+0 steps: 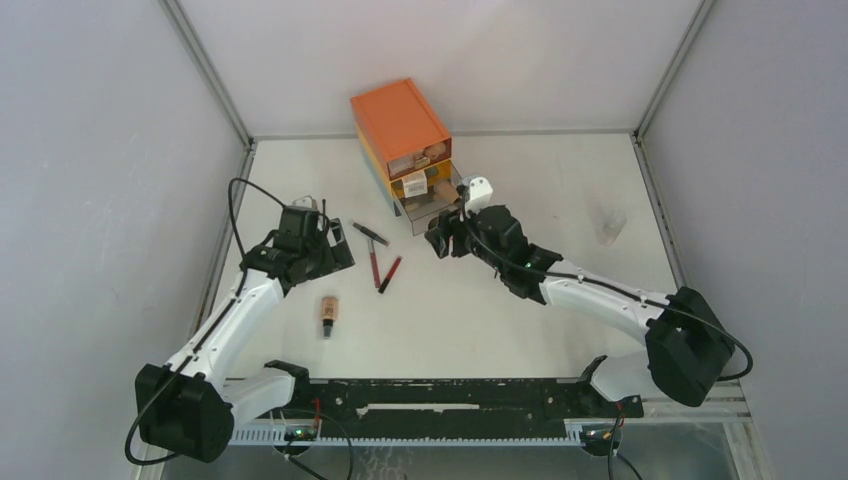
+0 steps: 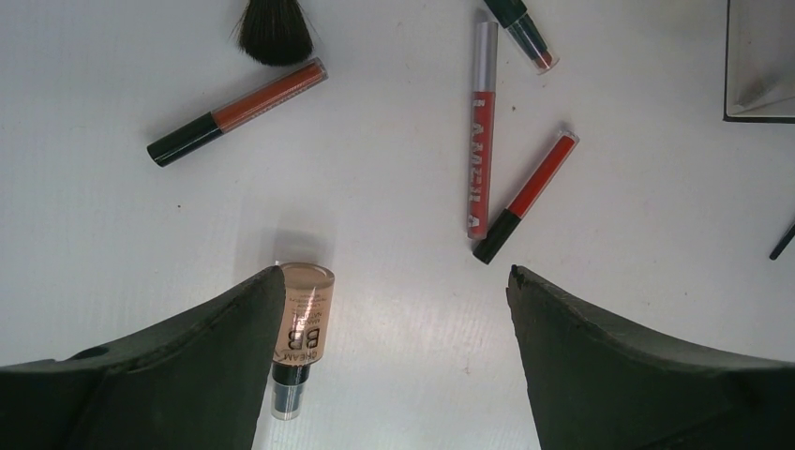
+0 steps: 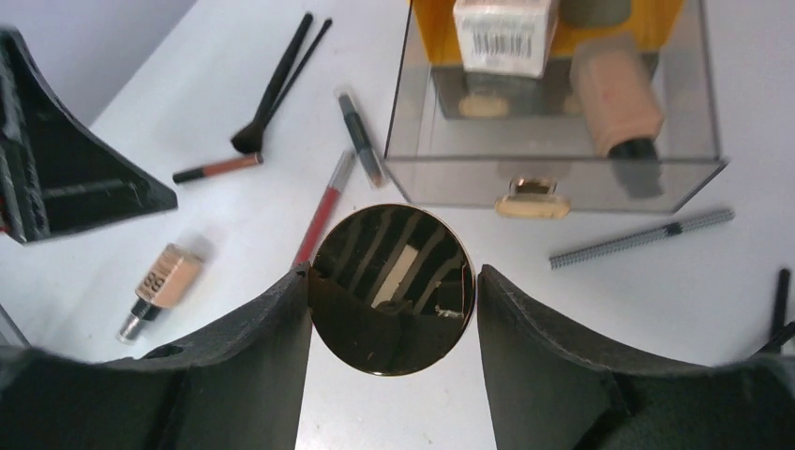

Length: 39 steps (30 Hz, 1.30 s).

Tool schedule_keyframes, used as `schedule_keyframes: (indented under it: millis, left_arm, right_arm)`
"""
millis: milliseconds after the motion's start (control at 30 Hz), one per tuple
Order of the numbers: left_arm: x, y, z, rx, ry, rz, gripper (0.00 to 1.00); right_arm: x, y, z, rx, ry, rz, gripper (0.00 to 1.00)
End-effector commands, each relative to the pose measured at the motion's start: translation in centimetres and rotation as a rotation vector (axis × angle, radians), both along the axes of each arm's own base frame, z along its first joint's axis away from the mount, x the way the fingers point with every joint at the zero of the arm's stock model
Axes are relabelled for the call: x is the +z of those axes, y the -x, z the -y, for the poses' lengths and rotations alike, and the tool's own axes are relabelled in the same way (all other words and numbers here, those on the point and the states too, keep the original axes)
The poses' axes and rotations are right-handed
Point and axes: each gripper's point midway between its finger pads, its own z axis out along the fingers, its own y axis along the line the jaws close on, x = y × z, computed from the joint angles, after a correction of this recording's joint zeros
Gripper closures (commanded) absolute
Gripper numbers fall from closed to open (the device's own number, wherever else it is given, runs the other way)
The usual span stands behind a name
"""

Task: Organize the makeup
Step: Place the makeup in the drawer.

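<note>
- right fingers clamped on the round compact by its rim; drawer open just ahead, likely to receive it.
- left fingers apart and empty; foundation bottle beside one tip.

One chest with three drawers. Two beige bottles: one on the bench, one in the open drawer. One white box. One round compact. Two black brushes. Three red or orange tubes. One dark pencil. One grey stick. Cut-off black sticks at one edge: count unclear. Two tools: left tool, right tool.
</note>
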Motion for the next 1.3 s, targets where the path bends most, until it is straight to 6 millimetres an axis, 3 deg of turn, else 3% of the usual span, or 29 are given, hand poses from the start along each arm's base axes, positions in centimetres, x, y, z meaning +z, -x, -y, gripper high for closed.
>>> schedule_keyframes:
  millis: [0,200,267,467,733,967,1067,1267]
  left_arm:
    - [1.5,-1.4,0.6,-0.011,0.02,0.059,0.08]
    - [1.6,-1.3,0.5,-0.005,0.018,0.065,0.08]
    - [1.7,-1.3,0.5,-0.003,0.018,0.066,0.08]
    - [1.2,-1.2,0.3,-0.004,0.006,0.049,0.08]
    - [1.0,-1.0,-0.1,0.005,-0.014,0.038,0.07]
    - [0.9,-1.1,-0.1,0.006,-0.017,0.033,0.07]
    - [0.7,-1.1,-0.2,0.008,-0.018,0.026,0.07]
    - [0.5,-0.9,-0.2,0.01,-0.02,0.018,0.07]
  right_arm:
    - [5.6,-2.6,0.5,-0.027,-0.045,0.07,0.82]
    - [8.0,-6.4,-0.4,-0.053,-0.083,0.07,0.82]
    - [7.6,-7.9,-0.9,-0.057,-0.084,0.049,0.82]
    - [5.8,-11.5,-2.7,-0.056,-0.064,0.005,0.81]
    - [1.3,-13.7,-3.6,-0.063,-0.023,-0.085,0.81]
    - [0.3,-16.0,-3.2,-0.105,-0.015,-0.079,0.8]
    - [0.0,-16.9,-3.3,-0.11,0.0,-0.076,0.75]
    - [0.2,-17.8,-3.1,-0.132,0.028,-0.05,0.4]
